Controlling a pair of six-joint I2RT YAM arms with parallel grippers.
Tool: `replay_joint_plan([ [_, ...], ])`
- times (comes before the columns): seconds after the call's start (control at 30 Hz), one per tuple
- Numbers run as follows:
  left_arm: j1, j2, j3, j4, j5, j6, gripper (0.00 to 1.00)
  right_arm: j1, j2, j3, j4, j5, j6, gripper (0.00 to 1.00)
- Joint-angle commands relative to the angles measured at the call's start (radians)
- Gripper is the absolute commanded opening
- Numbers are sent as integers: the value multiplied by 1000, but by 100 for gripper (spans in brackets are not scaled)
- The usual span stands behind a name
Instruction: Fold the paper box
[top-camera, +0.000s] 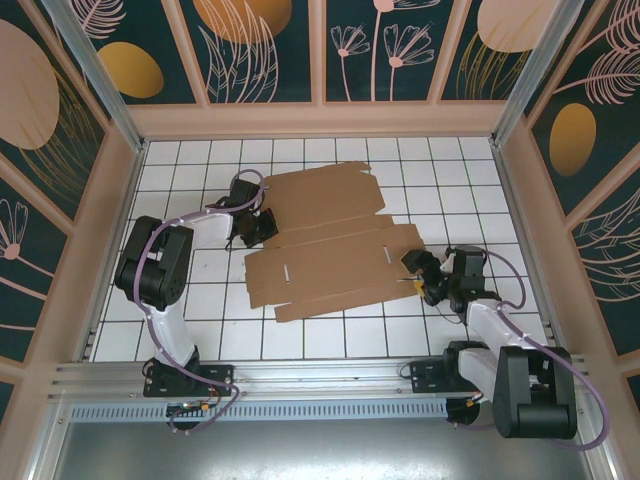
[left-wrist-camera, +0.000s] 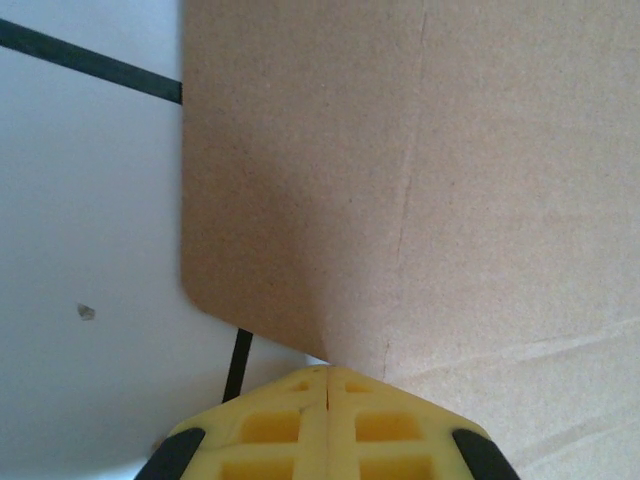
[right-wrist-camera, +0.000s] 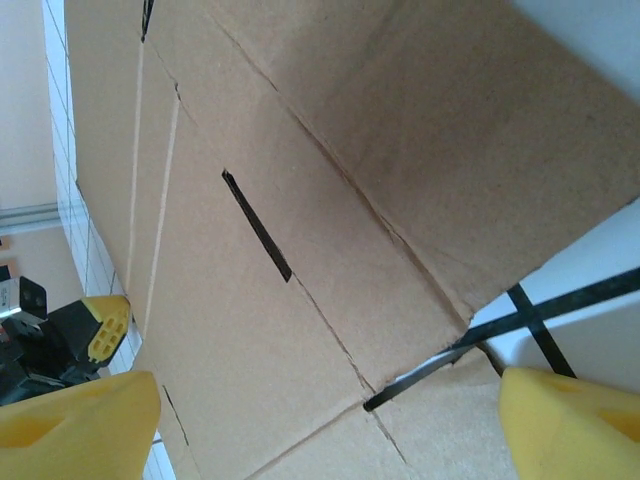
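The left hand (top-camera: 258, 228) is pinched closed, while the right hand (top-camera: 411, 272) is spread wide apart.

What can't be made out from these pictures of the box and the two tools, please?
Left wrist: whether the shut left tool grips the box; its fingers hide the contact.
Top: whether the open right tool touches the box; too small, and the tool covers that edge.
Both wrist views: the box's full outline, cut off by the frame edges.
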Motion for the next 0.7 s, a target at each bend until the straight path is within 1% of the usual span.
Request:
replay_joint_plan([
  [0.0,0,27,6,-23,-28,19,0,-22,36,13,94,10,-32,87],
  [0.07,0,29,2,-20,-20,18,0,-31,64,7,131,5,-27,87],
  [0.17,-1,34,-2,-19,-23,22,0,-45,94,-17,233,-27,5,85],
  [0.33,-1,48,0,-18,-19,22,0,-48,145,-45,395,-52,63,81],
  [0.47,-1,55,2,-18,-15,27,0,-54,167,-71,530,-66,97,75],
  [0.53,0,59,0,-17,-13,27,0,-57,170,-91,609,-64,117,70],
  [0.6,-1,63,-4,-16,-8,25,0,-57,175,-113,696,-64,135,62],
  [0.67,0,64,-9,-16,-8,24,0,-58,183,-126,755,-50,133,51],
])
